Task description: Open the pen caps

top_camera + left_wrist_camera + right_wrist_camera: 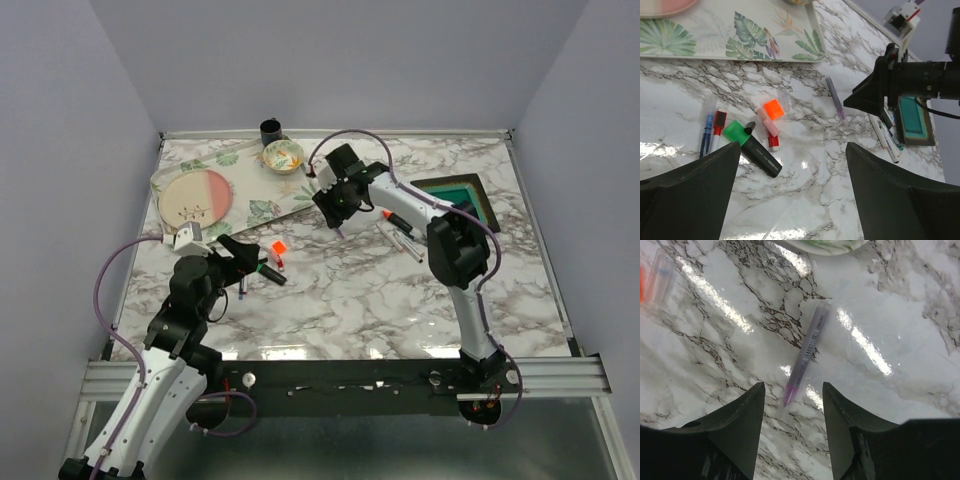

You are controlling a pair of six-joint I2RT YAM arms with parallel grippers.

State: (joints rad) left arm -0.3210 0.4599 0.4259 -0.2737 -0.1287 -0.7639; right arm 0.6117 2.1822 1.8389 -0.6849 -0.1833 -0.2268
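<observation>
**A:** Where do the pen caps lie?

**B:** An orange cap [773, 108] sits loose on the marble table [380, 300], touching the upper end of a pink pen [769, 128]. Just left of it, a green cap [734, 132] sits on the tip end of a black highlighter [762, 157]. That one is on.

**A:** And the other pens?

**B:** Left of the highlighter, a white pen with a red cap [718, 127] and a blue pen [706, 131] lie side by side. A purple pen [807, 352] lies flat on its own, further right. A bunch of pens [885, 135] lies just beside the teal tray [914, 122].

**A:** What are the grippers doing?

**B:** The left gripper [792, 150] hovers above the orange and green caps, its fingers spread wide with nothing between them. The right gripper [793, 387] hangs over the purple pen with its jaws apart. The pen's violet tip lies in the gap and, as far as I can see, touches neither finger.

**A:** Anything beyond that?

**B:** A leaf-printed mat [250, 180] lies at the far left of the table and carries a plate [195, 198]. A bowl [283, 156] sits at the mat's far edge, and a dark cup [271, 129] stands just behind it.
</observation>
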